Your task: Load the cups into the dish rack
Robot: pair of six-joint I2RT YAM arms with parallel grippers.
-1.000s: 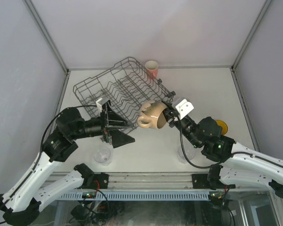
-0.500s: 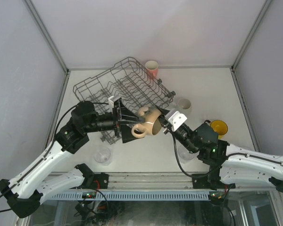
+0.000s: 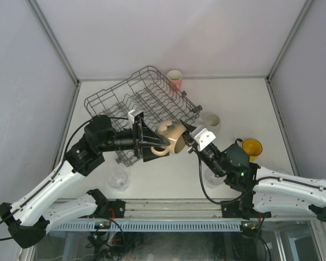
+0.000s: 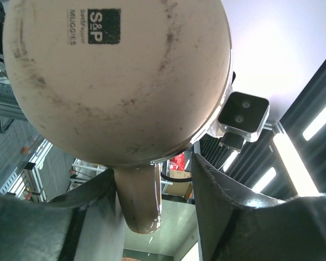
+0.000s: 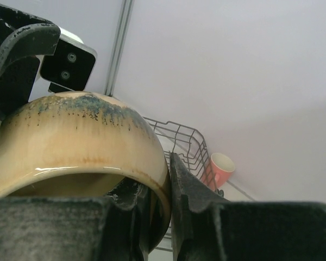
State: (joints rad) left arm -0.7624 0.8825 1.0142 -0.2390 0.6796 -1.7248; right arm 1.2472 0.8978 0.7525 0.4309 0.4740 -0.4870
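The tan mug (image 3: 171,136) hangs in the air just right of the dish rack (image 3: 125,100), between both arms. My right gripper (image 3: 186,138) is shut on its rim; in the right wrist view one finger sits inside the tan mug (image 5: 76,147) and one outside. My left gripper (image 3: 157,145) straddles the mug's handle (image 4: 141,198). The handle touches the left finger, and a gap shows to the right finger (image 4: 217,196), so it is open. The mug's stamped bottom (image 4: 114,81) fills the left wrist view.
A pink tumbler (image 3: 175,79) stands behind the rack's far corner. A white mug (image 3: 212,122) and a yellow mug (image 3: 252,147) sit on the table to the right. Clear glass tumblers stand near the front edge, one at the left (image 3: 118,179) and one under the right arm (image 3: 213,176).
My left gripper has moved right to the mug and narrowed its jaws around the handle. The right gripper has carried the mug slightly left and nearer.
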